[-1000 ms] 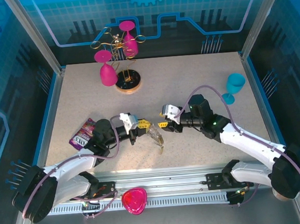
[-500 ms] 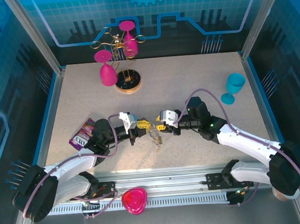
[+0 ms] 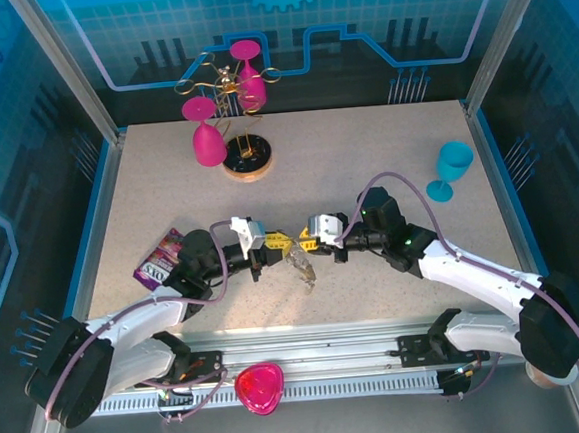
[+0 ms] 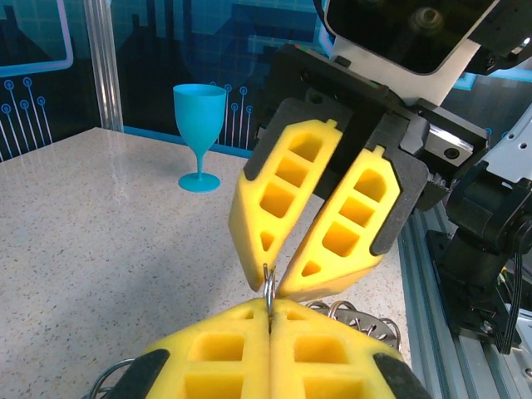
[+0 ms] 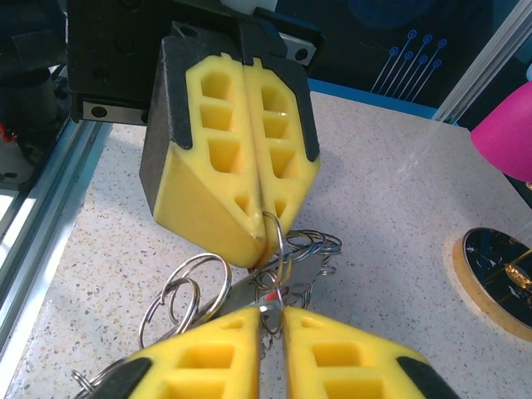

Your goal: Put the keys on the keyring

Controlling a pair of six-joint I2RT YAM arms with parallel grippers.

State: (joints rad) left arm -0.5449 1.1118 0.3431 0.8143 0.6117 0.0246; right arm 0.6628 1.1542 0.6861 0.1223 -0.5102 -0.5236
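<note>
Your left pincer [image 4: 268, 309] is clamped shut, its yellow tips pinching a thin silver loop [image 4: 268, 283] that stands edge-on out of the seam between them. Your right pincer [image 5: 276, 320] faces it tip to tip. Its fingers are drawn almost together, with only a sliver of a gap, and they are closing around the other end of what looks like the same loop. So only the left pincer grips the loop so far, with the tips just about touching.

The loop belongs to the keyring [image 3: 299, 264], which hangs under the two pincers as a tangle of silver rings well above the table [image 3: 385, 149], near its front edge and about midway across. From the right wrist you can see a pair of larger rings [image 5: 189, 287] swung out to one side. A speck of red [image 5: 271, 296] sits in the middle of the tangle, and the keys are too small to tell apart there.

A purple snack packet [image 3: 160, 259] lies flat beside your left arm. A blue goblet [image 3: 453, 168] stands upright well apart on the right. At the back stands a round wooden-rimmed stand [image 3: 247, 162] with two pink goblets hanging upside down on it. A pink heart-shaped piece [image 3: 260, 387] rests on the rail between the arm bases.
</note>
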